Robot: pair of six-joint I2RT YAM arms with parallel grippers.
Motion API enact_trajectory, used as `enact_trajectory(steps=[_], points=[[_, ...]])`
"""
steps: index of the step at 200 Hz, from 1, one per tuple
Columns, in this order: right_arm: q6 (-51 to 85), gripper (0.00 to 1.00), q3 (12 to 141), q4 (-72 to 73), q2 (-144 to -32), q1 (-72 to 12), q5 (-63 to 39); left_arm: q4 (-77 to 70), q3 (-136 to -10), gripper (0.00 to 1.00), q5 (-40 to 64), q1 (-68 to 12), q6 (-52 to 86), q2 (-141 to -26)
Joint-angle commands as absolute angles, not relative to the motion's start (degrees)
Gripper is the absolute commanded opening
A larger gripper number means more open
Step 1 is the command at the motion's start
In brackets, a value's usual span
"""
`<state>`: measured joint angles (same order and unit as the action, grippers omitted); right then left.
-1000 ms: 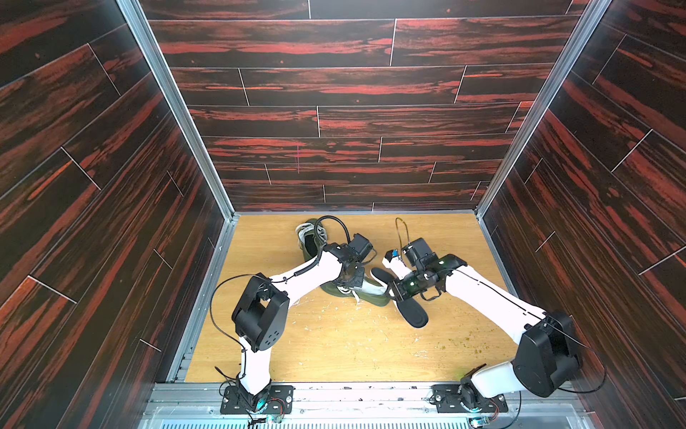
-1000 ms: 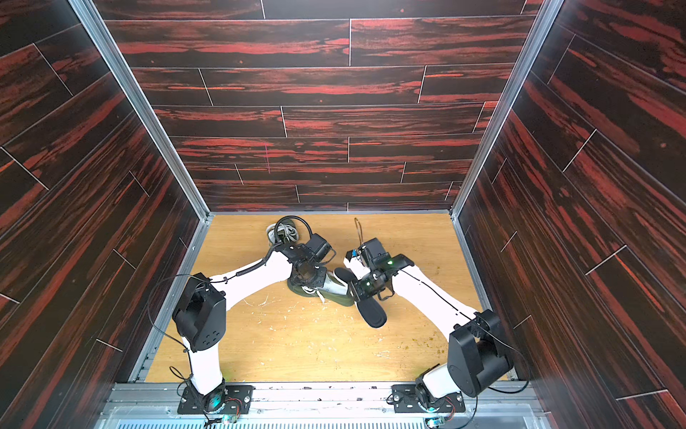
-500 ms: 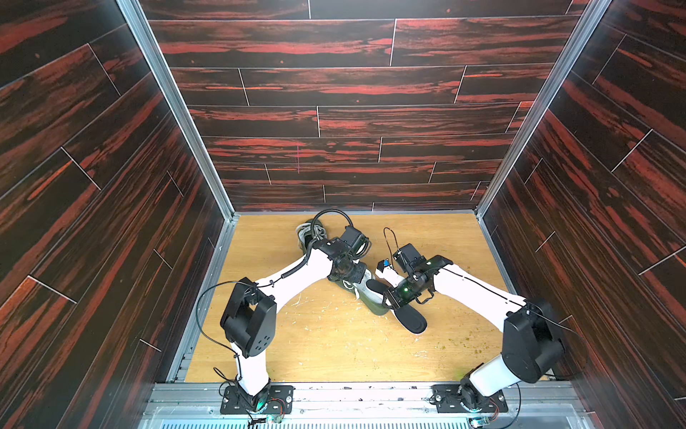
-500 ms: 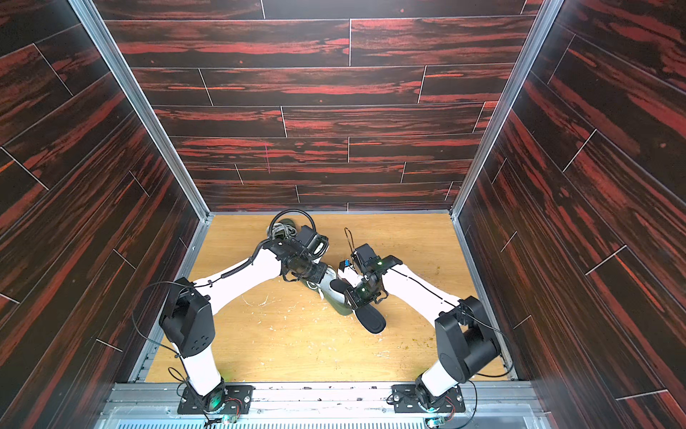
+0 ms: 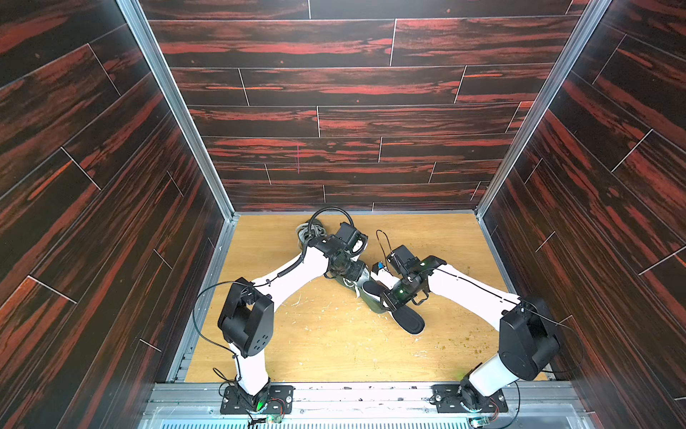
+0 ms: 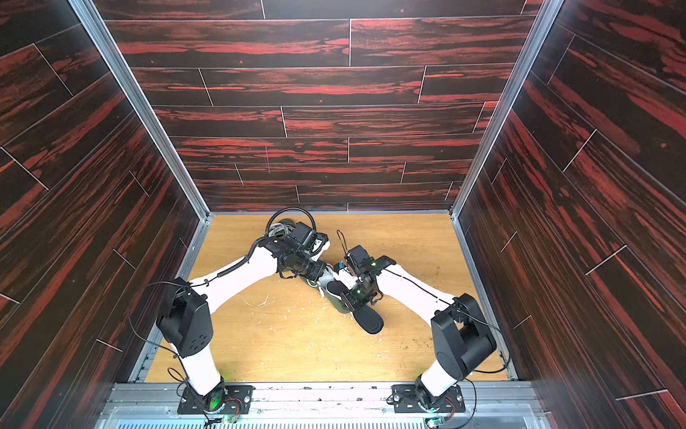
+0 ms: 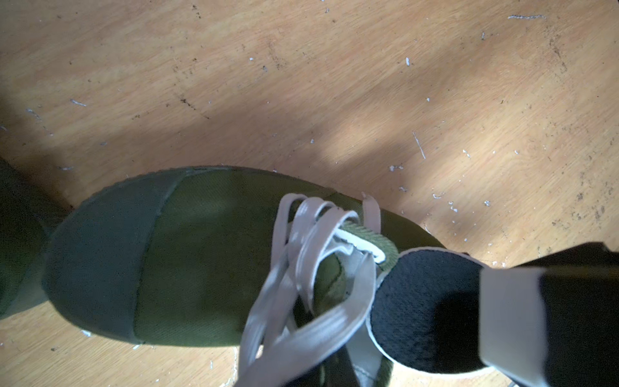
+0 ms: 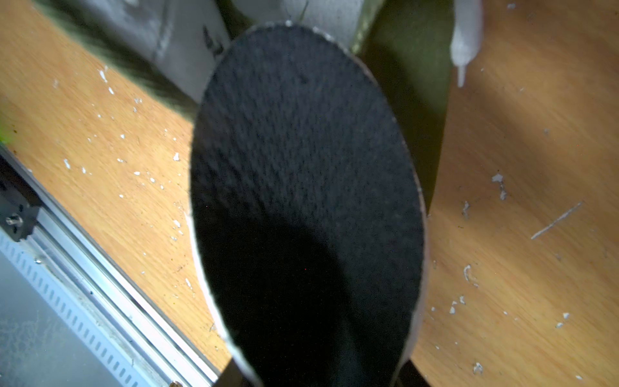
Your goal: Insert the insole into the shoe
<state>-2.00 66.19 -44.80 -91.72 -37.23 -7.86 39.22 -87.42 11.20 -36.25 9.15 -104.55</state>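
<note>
On the wooden table (image 5: 334, 356), near its middle, the green shoe (image 7: 201, 261) lies with its laces (image 7: 321, 326) loose. The right gripper (image 5: 390, 299) grasps the black insole (image 8: 301, 167), whose front end sits at the shoe's opening. The left gripper (image 5: 357, 274) is clenched beside that opening, possibly pinching fabric.

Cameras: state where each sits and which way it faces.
Top views: high over the front rail, looking down; left arm and right arm show whole.
Left wrist: above the shoe, facing its toe and laces; a gripper finger at the edge.
Right wrist: looks along the insole toward the shoe; barely any robot.
Shared: both wrist views show the insole tip at the shoe's opening.
</note>
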Motion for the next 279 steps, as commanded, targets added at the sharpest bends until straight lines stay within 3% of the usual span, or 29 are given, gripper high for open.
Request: enact_trajectory(steps=[1, 64, 136, 177, 229, 279], points=[[-1.2, 0.43, 66.6, -46.7, -89.8, -37.8, -7.1, 38.8, -89.6, 0.00, 12.8, -35.8, 7.6, -101.6], [3.2, 0.43, 63.8, -45.1, -85.7, -40.4, -9.5, 40.0, -90.3, 0.00, 14.2, -35.7, 7.0, -101.3], [1.4, 0.43, 66.3, -44.5, -90.9, -37.7, -9.0, 38.3, -87.0, 0.00, 17.0, -35.7, 4.1, -96.9], [-0.8, 0.42, 68.9, -45.7, -93.0, -37.5, -2.1, 37.2, -86.4, 0.00, 19.2, -35.7, 3.6, -96.8], [-5.8, 0.41, 69.8, -38.6, -93.0, -39.7, 1.6, 36.1, -87.2, 0.00, 21.3, -35.4, 4.5, -99.1], [-12.9, 0.41, 60.8, -26.6, -88.6, -42.0, -0.2, 33.9, -85.5, 0.00, 24.5, -34.0, 5.3, -98.5]])
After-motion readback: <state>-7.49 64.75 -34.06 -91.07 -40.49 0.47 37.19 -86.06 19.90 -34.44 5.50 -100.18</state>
